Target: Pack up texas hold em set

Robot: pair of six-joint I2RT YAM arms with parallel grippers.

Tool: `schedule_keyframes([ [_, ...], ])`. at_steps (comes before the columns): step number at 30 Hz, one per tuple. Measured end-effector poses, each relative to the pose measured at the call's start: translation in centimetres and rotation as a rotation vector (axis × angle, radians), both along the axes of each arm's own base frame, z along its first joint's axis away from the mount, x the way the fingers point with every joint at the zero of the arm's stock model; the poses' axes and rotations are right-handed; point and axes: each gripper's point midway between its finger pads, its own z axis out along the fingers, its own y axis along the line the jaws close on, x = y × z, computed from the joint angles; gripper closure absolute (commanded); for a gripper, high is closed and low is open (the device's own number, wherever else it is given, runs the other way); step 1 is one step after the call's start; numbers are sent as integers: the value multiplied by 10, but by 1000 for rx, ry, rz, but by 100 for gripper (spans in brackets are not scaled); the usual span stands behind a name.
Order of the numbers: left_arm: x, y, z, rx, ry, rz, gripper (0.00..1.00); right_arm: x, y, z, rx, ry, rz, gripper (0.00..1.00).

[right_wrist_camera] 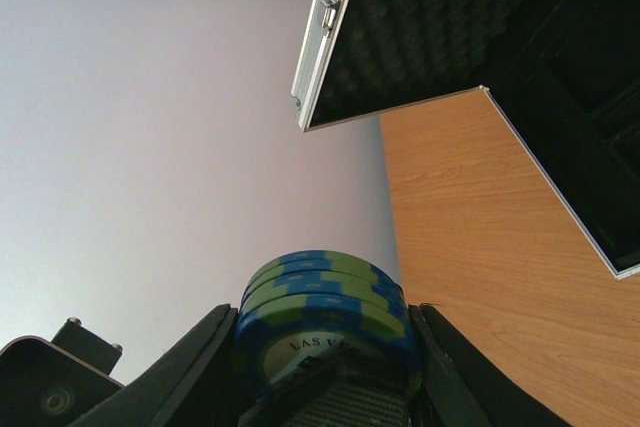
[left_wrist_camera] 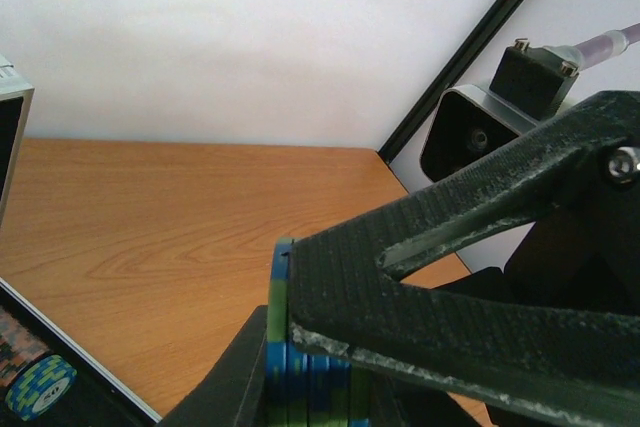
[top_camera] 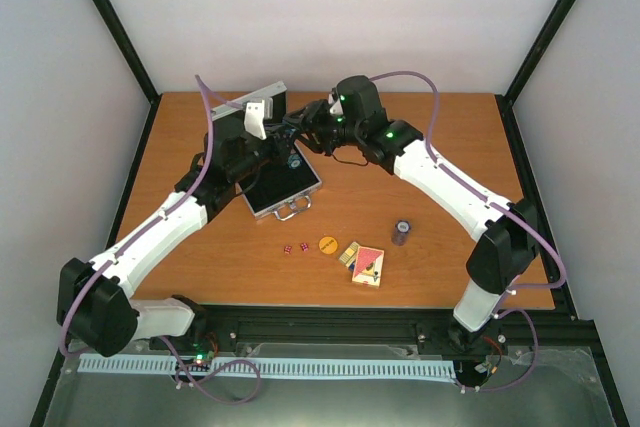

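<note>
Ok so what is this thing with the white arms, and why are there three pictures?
It is a robot with two white arms bolted to a wooden table. One picture looks down from above. The other two come from a little camera on each wrist. On the table lie an open silver case, red dice, an orange button, card decks and a dark chip stack. Each arm ends in a pinching tool. The left tool and the right tool each pinch a blue-green chip stack, probably the same one, near the case.
</note>
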Motion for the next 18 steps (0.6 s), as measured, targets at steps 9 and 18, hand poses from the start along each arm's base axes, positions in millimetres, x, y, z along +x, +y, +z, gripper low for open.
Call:
schedule_keyframes([
  [9, -1, 1, 3, 17, -22, -6, 99, -2, 1, 3, 3, -12, 14, 33],
  [18, -3, 10, 14, 12, -51, 10, 99, -14, 2, 3, -27, -9, 70, 0],
])
